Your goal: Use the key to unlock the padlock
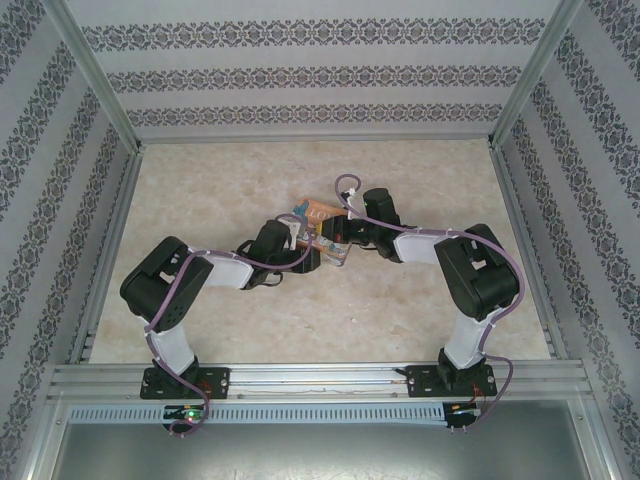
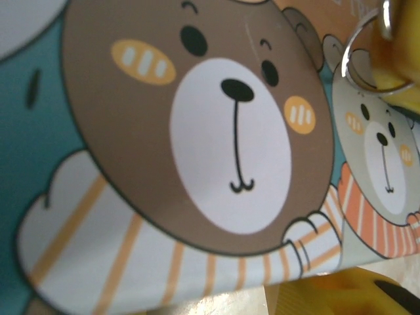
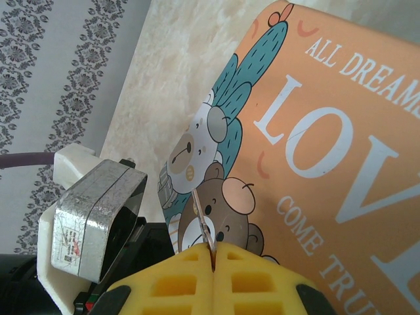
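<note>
The illustrated "LOVE" box (image 1: 322, 213) lies mid-table between both arms. In the right wrist view its orange lid (image 3: 328, 131) is close ahead. My right gripper (image 3: 213, 247) is shut on a thin metal key (image 3: 204, 220), held edge-on and pointing up at the box's bear picture. In the top view this gripper (image 1: 346, 238) is at the box's right side. My left gripper (image 1: 304, 256) presses against the box's near left corner, and the bear drawing (image 2: 216, 131) covers its jaws. A silver ring (image 2: 349, 60) hangs beside a yellow pad (image 2: 397, 62). The blue-teal padlock is hidden.
Metal frame posts and patterned walls (image 1: 60, 150) enclose the marble table (image 1: 220, 190) on three sides. The left arm's silver wrist camera housing (image 3: 98, 216) sits just left of my right fingers. A metal rail (image 1: 320, 378) runs along the near edge.
</note>
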Robot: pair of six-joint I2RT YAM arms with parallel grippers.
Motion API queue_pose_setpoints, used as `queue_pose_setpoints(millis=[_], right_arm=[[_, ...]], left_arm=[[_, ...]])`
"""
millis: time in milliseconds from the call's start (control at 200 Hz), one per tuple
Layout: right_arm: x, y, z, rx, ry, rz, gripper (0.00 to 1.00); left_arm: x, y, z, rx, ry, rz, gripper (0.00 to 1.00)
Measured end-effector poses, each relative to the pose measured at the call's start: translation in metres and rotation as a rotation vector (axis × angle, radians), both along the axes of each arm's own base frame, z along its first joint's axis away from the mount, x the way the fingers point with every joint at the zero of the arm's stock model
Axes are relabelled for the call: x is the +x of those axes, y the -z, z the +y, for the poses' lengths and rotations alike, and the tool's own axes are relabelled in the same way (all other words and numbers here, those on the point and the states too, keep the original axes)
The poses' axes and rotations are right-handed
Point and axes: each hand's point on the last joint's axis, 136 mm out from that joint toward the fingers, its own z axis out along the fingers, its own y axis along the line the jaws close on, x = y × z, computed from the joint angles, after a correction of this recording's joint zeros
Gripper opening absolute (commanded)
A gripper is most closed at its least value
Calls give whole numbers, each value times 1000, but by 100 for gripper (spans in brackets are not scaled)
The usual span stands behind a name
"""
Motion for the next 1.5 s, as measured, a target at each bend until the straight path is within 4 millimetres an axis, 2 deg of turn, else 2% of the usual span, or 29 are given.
queue_pose_setpoints(millis=[215, 824, 1074, 1499], right_arm=[[1, 0, 0, -2, 3, -1, 0], [1, 0, -1, -5, 8, -3, 0], [1, 0, -1, -5, 8, -3, 0], [1, 0, -1, -5, 8, -3, 0]], left_arm=[[1, 1, 0, 0, -26, -6, 41], [0, 2, -4, 9, -41, -35, 41], [-11, 1, -17, -2, 5, -33, 41], [-3, -1, -14, -50, -79, -28, 41]])
